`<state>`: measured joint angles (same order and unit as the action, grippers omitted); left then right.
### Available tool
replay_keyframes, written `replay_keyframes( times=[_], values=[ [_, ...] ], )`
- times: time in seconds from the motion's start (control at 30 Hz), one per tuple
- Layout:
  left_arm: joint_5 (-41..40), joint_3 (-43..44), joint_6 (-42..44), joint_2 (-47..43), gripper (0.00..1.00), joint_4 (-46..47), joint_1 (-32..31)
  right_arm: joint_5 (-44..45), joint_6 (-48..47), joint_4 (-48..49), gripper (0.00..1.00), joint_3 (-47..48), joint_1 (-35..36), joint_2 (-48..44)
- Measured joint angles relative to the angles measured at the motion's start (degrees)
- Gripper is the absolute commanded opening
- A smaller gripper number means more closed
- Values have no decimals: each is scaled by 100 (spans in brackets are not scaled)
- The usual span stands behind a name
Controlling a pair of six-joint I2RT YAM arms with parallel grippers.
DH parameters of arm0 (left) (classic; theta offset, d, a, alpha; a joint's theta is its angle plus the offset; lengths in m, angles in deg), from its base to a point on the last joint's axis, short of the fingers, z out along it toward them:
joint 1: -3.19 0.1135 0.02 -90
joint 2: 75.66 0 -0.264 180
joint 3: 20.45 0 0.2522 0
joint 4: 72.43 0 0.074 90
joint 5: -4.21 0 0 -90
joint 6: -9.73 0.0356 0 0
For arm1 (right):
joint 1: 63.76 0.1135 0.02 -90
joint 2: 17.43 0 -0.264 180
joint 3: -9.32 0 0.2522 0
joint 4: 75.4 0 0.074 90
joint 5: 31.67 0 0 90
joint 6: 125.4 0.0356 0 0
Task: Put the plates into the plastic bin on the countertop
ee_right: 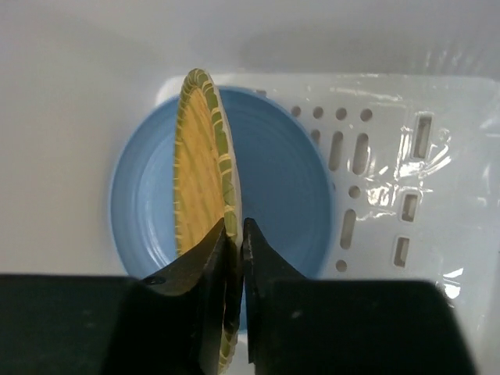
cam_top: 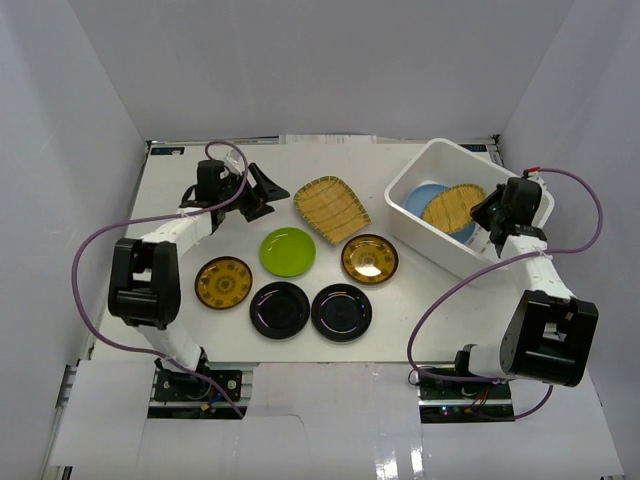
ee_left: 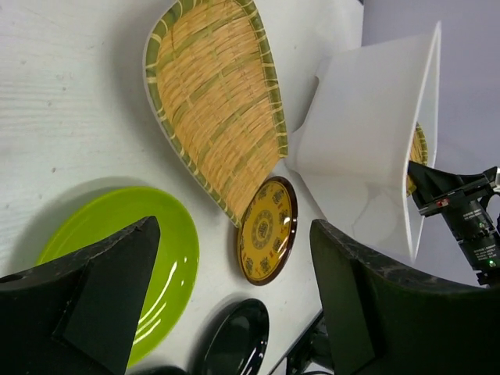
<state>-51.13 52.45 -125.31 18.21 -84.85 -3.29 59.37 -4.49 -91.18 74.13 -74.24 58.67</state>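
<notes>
Straw-woven round plate [ee_right: 199, 180], clamped by its rim in the right gripper [ee_right: 237, 234], is held over the blue plate [ee_right: 289, 187] inside the white bin [cam_top: 430, 240] at frame right; left gripper [ee_left: 234, 230] hangs, jaws apart, beside the oblong woven plate [cam_top: 332, 210] on the bench [cam_top: 380, 170], upper left

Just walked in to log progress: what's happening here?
The right pincer is shut on the rim of a woven plate, holding it on edge over the light blue plate in the white bin. The left pincer hangs open near the other woven plate. That one, a green plate, two gold plates and two black plates lie on the countertop.
</notes>
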Motion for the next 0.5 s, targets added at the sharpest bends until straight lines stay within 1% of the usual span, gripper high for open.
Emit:
replay_keyframes(
  times=[0.03, 0.07, 0.13, 0.17, 0.2, 0.23, 0.37, 0.4, 0.5],
  values=[
    [-39, 247, -2, 293, 85, -24, -101, -7, 0, -7, 26, -96, 0, 61],
    [-55, 452, -11, 533, 84, -20, -164, -9, 15, -15, 41, -151, 0, 103],
    [-118, 881, 7, 1036, 82, -120, -245, -11, 48, -15, 54, -201, 0, 149],
    [-155, 1110, 20, 1296, 81, -188, -264, -13, 44, 2, 65, -210, -2, 149],
    [-212, 1320, 35, 1534, 81, -260, -275, -11, 48, 39, 71, -210, -4, 149],
    [-271, 1493, 66, 1742, 80, -332, -280, -4, 57, 79, 81, -210, -7, 149],
    [-428, 1993, 175, 2321, 78, -605, -306, 9, 61, 131, 99, -210, -28, 76],
    [-435, 2133, 219, 2455, 76, -697, -308, 11, 61, 133, 96, -210, -35, 28],
    [-424, 2594, 337, 2852, 73, -855, -343, 0, 50, 136, 92, -205, -35, -236]
  ],
)
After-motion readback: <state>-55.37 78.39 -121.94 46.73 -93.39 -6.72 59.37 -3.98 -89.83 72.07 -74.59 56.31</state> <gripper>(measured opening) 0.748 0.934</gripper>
